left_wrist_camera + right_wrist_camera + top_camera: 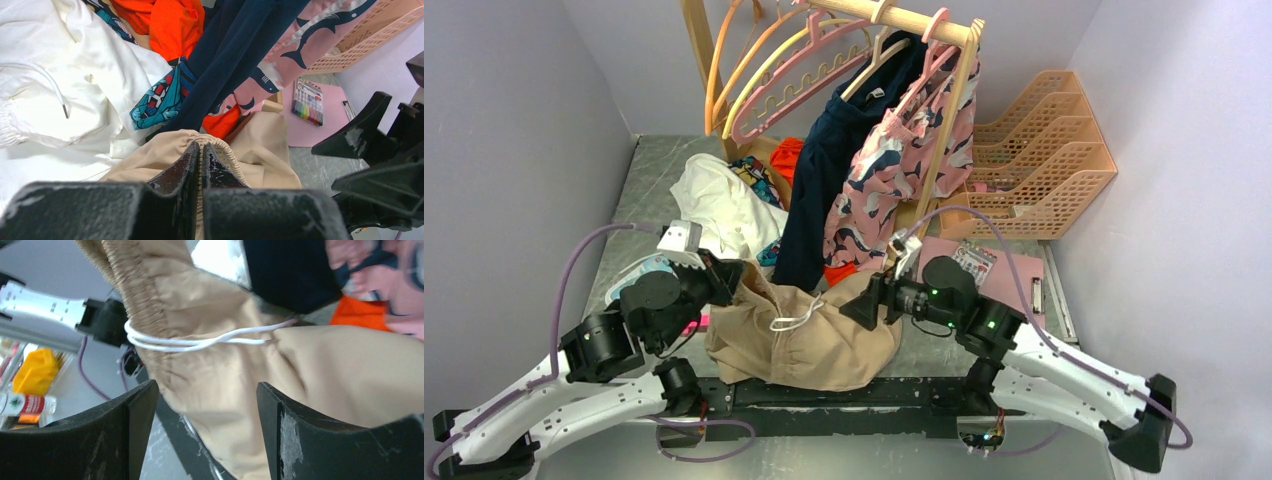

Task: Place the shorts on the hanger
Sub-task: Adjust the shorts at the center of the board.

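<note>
The shorts [799, 335] hang bunched from the left gripper toward 6 o'clock, between the two arms, with the white drawstring [796, 320] looped across the top. At their 10 o'clock edge the left gripper [724, 280] has its jaws pressed together on the gathered elastic waistband; the left wrist view shows the ribbed band pinched between the two dark fingertips [212, 167]. The right gripper [864, 300] sits at the shorts' 3 o'clock side, its jaws spread wide and holding nothing; in its own wrist view the tan cloth fills the gap between them. The hanger [804, 75] hangs on the wooden rail [904, 18] at 12 o'clock, well apart from the shorts, just left of the navy garment [824, 190] and the patterned garment [894, 180].
</note>
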{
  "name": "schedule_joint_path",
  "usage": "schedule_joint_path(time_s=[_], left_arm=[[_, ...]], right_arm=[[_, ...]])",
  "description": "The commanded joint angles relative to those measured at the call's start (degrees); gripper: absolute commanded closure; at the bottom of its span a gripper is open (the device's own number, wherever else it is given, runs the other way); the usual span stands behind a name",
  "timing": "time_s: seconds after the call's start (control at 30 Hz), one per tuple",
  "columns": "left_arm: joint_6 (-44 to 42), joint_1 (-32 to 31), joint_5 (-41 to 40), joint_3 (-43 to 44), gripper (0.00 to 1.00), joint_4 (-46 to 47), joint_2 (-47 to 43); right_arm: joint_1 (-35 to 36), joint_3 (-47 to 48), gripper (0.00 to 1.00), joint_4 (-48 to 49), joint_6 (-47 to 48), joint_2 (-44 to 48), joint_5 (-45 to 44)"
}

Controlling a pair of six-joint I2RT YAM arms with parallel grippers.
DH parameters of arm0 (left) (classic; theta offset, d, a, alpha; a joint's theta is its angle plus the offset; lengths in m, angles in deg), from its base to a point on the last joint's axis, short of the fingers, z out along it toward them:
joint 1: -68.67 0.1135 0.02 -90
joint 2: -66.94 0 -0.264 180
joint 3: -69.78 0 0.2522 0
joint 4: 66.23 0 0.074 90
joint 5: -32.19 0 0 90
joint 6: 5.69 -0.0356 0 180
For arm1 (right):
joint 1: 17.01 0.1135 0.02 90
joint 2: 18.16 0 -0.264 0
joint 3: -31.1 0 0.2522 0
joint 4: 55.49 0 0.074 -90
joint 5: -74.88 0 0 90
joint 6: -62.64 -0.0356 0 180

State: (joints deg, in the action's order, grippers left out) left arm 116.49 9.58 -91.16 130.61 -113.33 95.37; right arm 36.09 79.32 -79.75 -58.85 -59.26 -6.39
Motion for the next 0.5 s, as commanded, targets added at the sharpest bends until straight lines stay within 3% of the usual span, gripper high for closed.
schedule_joint_path(time_s=[0.0, 0.1, 0.23, 0.47], left_arm=[[-0.17, -0.32, -1.51, 0.34, 0.93, 1.51, 1.17], [-0.13, -0.32, -1.69, 0.21, 0.93, 1.82, 2.28], [-0.18, -0.32, -1.72, 0.29, 0.93, 2.25, 3.82], [-0.60, -0.32, -1.94, 0.06, 0.93, 3.07, 5.04]], right_arm=[[9.79, 4.04, 0.24, 1.46, 0.52, -4.76, -5.37], [22.02, 7.57, 0.23, -0.93, 1.57, -10.92, -18.83], [32.24, 11.45, 0.23, -3.55, -1.27, -20.31, -32.79], [39.97, 15.46, 0.18, -1.34, -4.54, -33.47, -43.66]])
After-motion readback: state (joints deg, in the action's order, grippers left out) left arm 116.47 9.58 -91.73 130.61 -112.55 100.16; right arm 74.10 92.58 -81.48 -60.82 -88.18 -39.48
